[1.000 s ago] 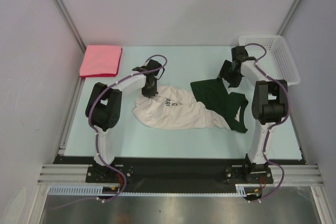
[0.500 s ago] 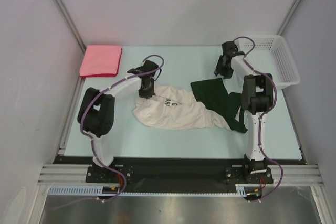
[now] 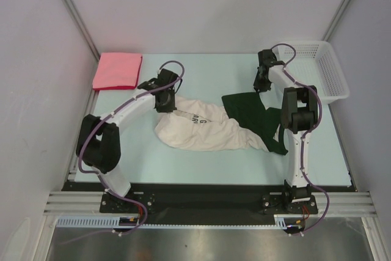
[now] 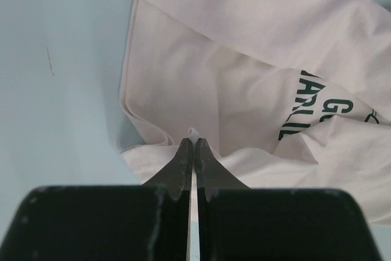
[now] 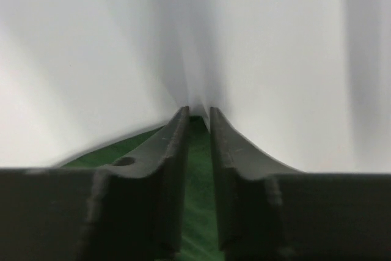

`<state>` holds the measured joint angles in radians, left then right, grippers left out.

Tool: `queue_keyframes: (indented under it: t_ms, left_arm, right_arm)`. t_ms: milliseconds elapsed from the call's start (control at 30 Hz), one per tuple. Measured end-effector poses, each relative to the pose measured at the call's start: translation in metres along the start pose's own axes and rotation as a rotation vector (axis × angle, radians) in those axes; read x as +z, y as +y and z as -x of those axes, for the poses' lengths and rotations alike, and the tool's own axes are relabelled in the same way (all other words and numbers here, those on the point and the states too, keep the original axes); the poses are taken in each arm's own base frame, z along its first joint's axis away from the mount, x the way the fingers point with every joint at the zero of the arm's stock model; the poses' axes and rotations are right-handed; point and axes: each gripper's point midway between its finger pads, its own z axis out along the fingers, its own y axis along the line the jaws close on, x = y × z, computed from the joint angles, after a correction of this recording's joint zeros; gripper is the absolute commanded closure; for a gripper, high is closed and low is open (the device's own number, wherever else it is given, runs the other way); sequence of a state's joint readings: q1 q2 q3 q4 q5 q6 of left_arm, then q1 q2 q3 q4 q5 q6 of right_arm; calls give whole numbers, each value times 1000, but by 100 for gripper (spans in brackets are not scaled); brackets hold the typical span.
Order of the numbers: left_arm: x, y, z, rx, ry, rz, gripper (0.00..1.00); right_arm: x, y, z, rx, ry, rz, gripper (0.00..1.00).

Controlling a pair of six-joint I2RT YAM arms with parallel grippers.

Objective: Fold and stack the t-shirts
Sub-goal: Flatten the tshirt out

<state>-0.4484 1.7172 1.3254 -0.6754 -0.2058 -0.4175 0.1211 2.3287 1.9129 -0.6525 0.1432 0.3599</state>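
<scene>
Top external: the cream-and-green shirt [image 3: 208, 129] lies long axis left-right; left pincer [image 4: 193, 142] pinches its upper-left cream edge, right pincer [image 3: 261, 84] closes on the green end, grip unclear.

Basket [image 3: 335, 74] right of right gripper [image 3: 259, 87]; table [image 3: 214, 74] leftward open.

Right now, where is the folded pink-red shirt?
In the top external view, the pink-red shirt lies at the far left corner of the table, left of the left gripper, apart from the cream shirt.
</scene>
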Motion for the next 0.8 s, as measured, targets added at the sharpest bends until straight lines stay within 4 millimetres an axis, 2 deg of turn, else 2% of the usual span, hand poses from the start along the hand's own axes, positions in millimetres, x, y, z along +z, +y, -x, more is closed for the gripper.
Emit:
queue_keyframes:
  t_ms: [67, 100, 333, 467, 567, 633, 767, 800]
  left_arm:
    - [-2, 3, -3, -1, 3, 2, 100]
    - [-3, 4, -5, -1, 2, 2, 100]
    - [-20, 10, -3, -13, -26, -6, 100]
    - [-31, 14, 6, -29, -61, -12, 100]
    - [-40, 18, 16, -46, -91, -9, 100]
    - [-50, 24, 27, -68, -123, -6, 100]
    - [-78, 35, 51, -110, -216, -7, 100]
    - [-87, 36, 57, -118, -245, -13, 100]
  right_arm:
    - [0, 0, 0, 3, 1, 1, 90]
    - [0, 0, 0, 4, 1, 2, 99]
    - [-2, 2, 0, 7, 4, 11, 100]
    - [-17, 7, 4, 15, -2, 28, 100]
    - [-44, 15, 18, 31, -41, 64, 100]
    - [-72, 20, 36, 44, -94, 93, 100]
    - [-148, 30, 78, 79, -246, 175, 100]
    - [-173, 31, 90, 87, -296, 199, 100]
